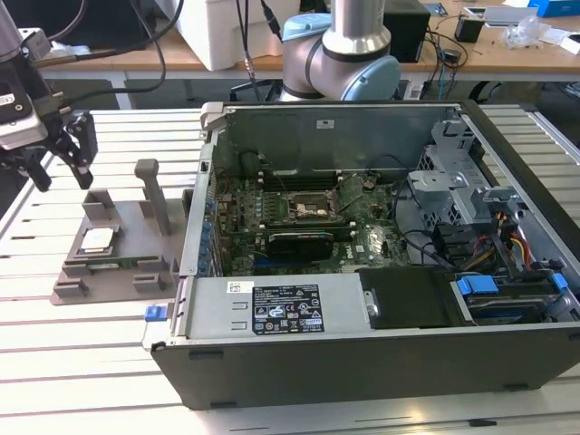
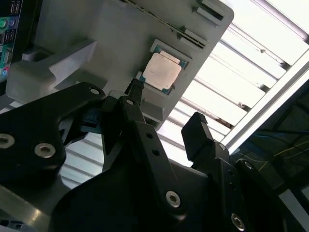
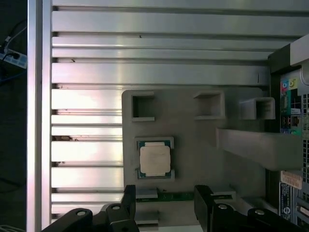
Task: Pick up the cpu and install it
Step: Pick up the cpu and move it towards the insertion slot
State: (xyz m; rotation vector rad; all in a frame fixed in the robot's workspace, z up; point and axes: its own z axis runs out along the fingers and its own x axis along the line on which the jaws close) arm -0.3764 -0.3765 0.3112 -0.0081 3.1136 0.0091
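while the pincer hangs released and empty at the exterior view's upper left, the cpu lies flat, silvery lid up, in a square recess of the grey holder tray. the tray rests on the slatted metal tabletop, just beside the open computer case, on the exterior view's left side of it. the pincer stands above the tray and apart from it, touching nothing.

in both wrist views the two black fingers are spread, with the cpu in sight beyond the gap and clear of both tips. a green memory stick sits in a slot of the tray, just beside the cpu recess.

inside the case the motherboard lies flat, with the cpu socket near its middle, well apart from the cpu. a black card stands just beside the socket.
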